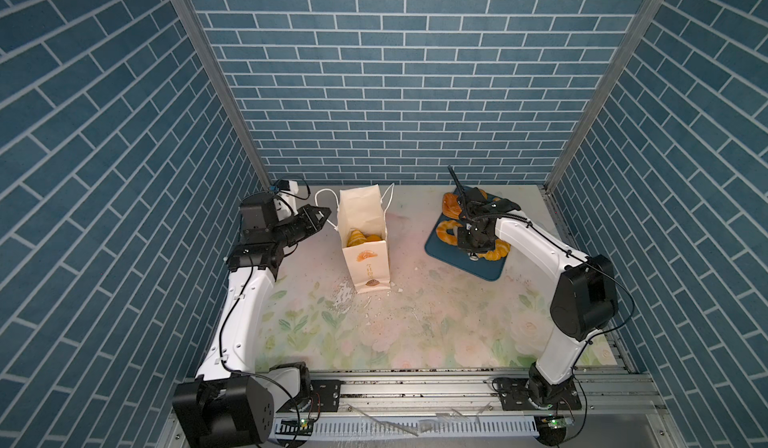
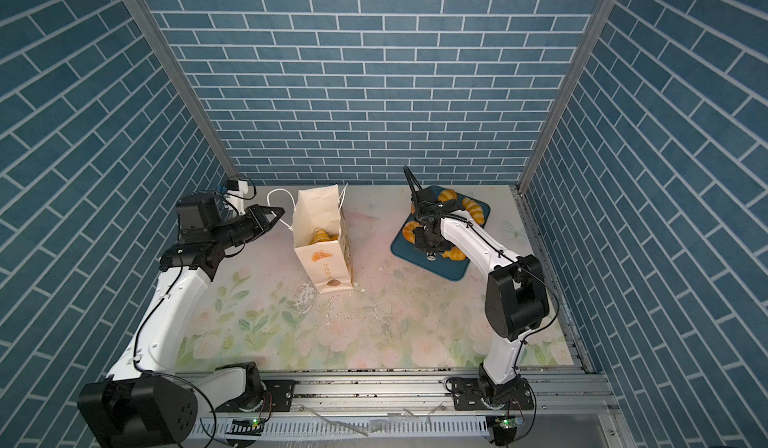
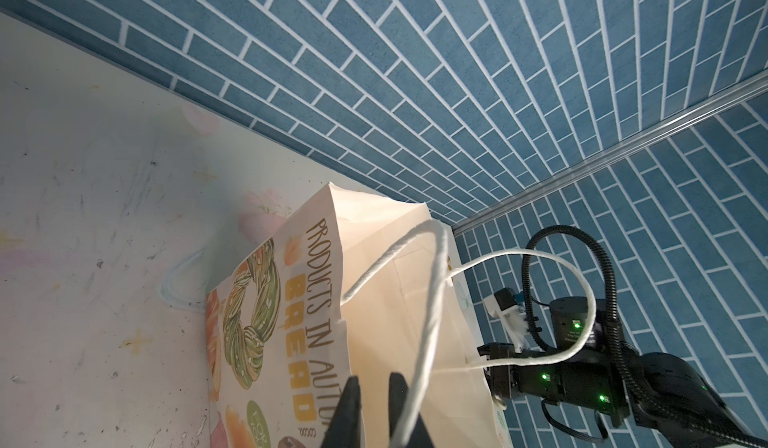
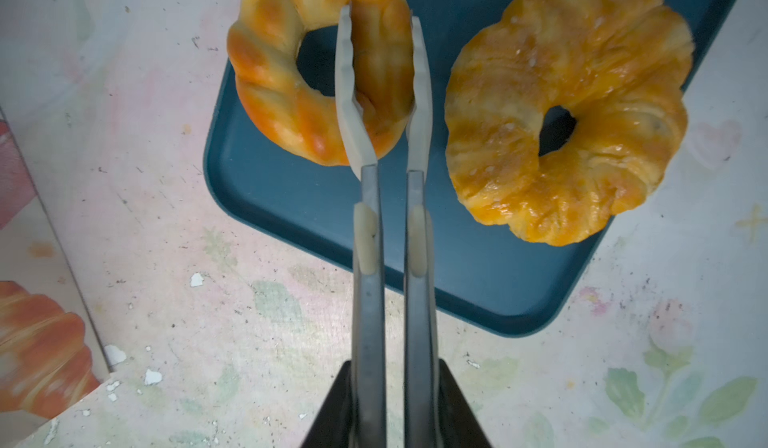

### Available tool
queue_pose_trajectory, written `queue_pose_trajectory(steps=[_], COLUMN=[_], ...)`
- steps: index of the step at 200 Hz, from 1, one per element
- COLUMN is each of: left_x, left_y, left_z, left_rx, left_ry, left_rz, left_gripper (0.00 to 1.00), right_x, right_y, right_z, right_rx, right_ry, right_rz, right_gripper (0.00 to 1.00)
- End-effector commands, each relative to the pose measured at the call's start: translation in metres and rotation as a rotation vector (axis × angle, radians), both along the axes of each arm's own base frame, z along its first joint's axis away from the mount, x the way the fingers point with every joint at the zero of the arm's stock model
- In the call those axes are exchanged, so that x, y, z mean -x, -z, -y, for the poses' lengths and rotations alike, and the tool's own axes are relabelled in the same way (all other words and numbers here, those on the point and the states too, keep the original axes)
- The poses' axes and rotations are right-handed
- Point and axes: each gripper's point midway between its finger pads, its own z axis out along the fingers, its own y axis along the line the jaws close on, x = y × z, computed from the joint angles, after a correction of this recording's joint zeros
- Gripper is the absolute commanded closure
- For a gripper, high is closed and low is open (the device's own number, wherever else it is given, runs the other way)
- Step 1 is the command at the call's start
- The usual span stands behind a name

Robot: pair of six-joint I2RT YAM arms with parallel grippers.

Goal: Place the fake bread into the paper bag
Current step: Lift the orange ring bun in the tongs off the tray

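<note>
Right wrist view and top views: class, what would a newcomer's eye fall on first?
The right gripper, fingers shut, squeezes metal tongs onto a golden ring pastry on the dark blue tray. In both top views a cream paper bag stands open mid-table with pastries already inside.

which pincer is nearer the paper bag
Left. The left pincer sits beside the paper bag by its cord handle; the right pincer holds tongs over the blue tray, well apart from it.

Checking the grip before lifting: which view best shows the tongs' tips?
Right wrist view: the tongs' tips straddle the ring pastry close up. In both top views the right arm hides them; the left wrist view misses them.
</note>
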Motion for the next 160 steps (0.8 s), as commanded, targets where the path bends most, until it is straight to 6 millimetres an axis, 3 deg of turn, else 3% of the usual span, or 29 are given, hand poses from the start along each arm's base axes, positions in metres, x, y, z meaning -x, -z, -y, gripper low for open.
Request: queue_pose_trajectory(steps=[1,44,97,121,160], left_x=[0.007,0.010,0.013,0.015,0.016], left_y=[-0.003,-0.002,-0.002,-0.003,-0.005], left_z=[-0.001,0.000,0.001,0.001,0.001], left_rx=[-0.003,0.008,0.018,0.022,0.035], left_ry=[-0.004,-0.007,-0.004,-0.008,-0.016], left_rz=[0.007,0.002,0.005,0.009,0.007], left_gripper=[0.84,0.84,0.84,0.84,0.84], right_x=[0.005,0.013,0.028,0.034,0.045], right_y=[-0.042,-0.099,-0.210,-0.260,-0.311], right_z=[0.013,0.026,-0.007,-0.037,-0.117], right_rx=[0.006,-0.024,-0.115,-0.134,-0.186], right_ry=[0.008,-0.001,-0.173,-0.282,-0.523], right_rz=[0.107,0.282,0.618,0.752,0.895], right_gripper=[0.82,0.84,0.84,0.84,0.84])
